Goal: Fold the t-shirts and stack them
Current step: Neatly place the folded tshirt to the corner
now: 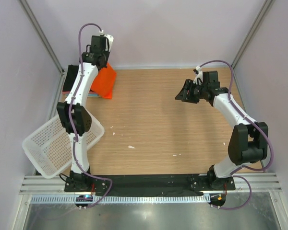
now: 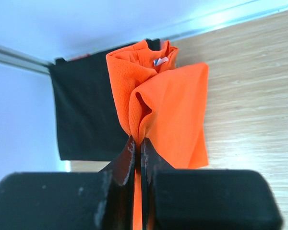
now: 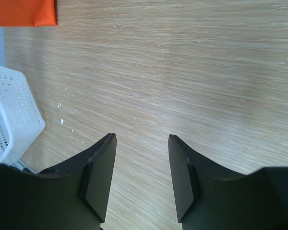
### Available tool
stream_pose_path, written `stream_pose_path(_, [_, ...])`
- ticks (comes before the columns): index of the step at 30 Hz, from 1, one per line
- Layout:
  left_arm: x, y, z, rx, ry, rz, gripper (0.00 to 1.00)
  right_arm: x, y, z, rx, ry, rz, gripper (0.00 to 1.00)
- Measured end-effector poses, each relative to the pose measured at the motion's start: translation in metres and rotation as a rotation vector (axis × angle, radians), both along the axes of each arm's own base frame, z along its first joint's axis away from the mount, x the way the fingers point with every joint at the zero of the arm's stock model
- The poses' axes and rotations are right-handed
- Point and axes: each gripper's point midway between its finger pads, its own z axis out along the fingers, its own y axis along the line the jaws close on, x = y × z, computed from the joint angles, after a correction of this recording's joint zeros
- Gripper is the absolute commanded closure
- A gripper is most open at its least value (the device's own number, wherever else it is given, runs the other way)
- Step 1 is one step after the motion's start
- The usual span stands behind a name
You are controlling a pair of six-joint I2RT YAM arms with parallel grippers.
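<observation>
The orange-red t-shirt hangs bunched at the far left of the table, over a folded black t-shirt that lies on the stack by the wall. My left gripper is shut on a gathered fold of the orange-red shirt and holds it above the black shirt. My right gripper is open and empty, hovering over bare wood at the right. A corner of the orange-red shirt shows in the right wrist view. Pink and teal edges barely show under the stack.
A white mesh basket lies tilted at the left edge of the table, partly under my left arm, and shows in the right wrist view. Small white crumbs dot the wooden table. Walls close in on three sides.
</observation>
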Motion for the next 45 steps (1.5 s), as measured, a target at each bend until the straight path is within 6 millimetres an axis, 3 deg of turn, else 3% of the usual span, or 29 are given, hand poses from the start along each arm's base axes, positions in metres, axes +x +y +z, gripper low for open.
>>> stream_pose_path(6, [0.011, 0.016, 0.015, 0.040, -0.039, -0.008, 1.00, 0.004, 0.002, -0.009, 0.009, 0.021, -0.001, 0.47])
stream_pose_path(13, [0.019, 0.062, 0.012, 0.023, -0.047, 0.047, 1.00, 0.010, 0.003, -0.016, 0.012, 0.031, -0.003, 0.46])
stream_pose_path(18, [0.027, 0.082, 0.026, 0.003, -0.090, 0.063, 1.00, 0.015, 0.004, -0.019, 0.021, 0.032, -0.012, 0.47])
stream_pose_path(28, [0.029, 0.090, 0.028, -0.029, -0.099, 0.042, 1.00, 0.035, 0.006, -0.028, 0.027, 0.032, -0.018, 0.46])
stream_pose_path(35, [0.029, 0.093, 0.012, -0.040, -0.067, 0.008, 1.00, 0.036, 0.007, -0.030, 0.029, 0.037, -0.021, 0.46])
stream_pose_path(40, [0.027, 0.123, 0.004, -0.053, -0.054, 0.034, 1.00, 0.036, 0.007, -0.030, 0.029, 0.036, -0.021, 0.47])
stream_pose_path(45, [0.032, 0.150, 0.025, -0.055, -0.120, 0.069, 1.00, 0.040, 0.007, -0.038, 0.032, 0.046, -0.025, 0.46])
